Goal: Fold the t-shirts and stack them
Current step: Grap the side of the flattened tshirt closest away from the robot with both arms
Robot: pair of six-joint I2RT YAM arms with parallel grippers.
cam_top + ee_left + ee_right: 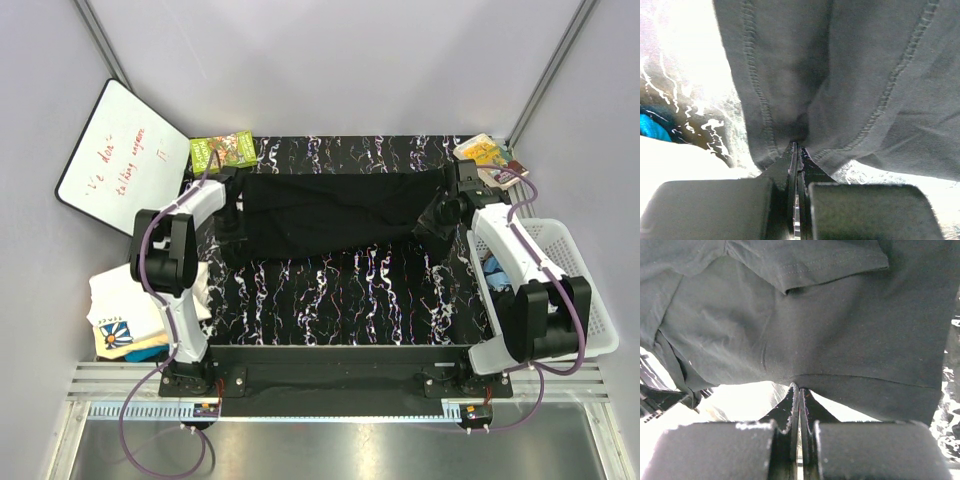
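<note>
From above, the black t-shirt (330, 215) hangs stretched across the far half of the dark marbled counter (340, 300), held at its two ends. Its lower edge sags toward the counter, though whether it touches cannot be told. The left claw (232, 190) and the right claw (448, 200) are both dark and merge with the black cloth, so from here their fingers cannot be made out. Off the counter's left edge lie folded white t-shirts (130, 300), the top one showing a blue-and-yellow square print, partly covered by the left arm. A whiteboard (120, 155) with red writing leans beyond them. On the right, the white slatted basket (585, 290) is largely hidden by the right arm; a bit of blue cloth (495, 268) shows at its left wall, too little to identify. In the left wrist view the left claw (795, 150) has its fingers pressed together on a gathered, stitched edge of the black t-shirt, which fills the upper frame. The left side is washed out by glare, with a blue patch (652, 130) that cannot be identified. In the right wrist view the right claw (799, 389) is likewise pinched tight on the shirt's lower fold, a hemmed flap overhead. The background under the cloth is blown out to white.
</note>
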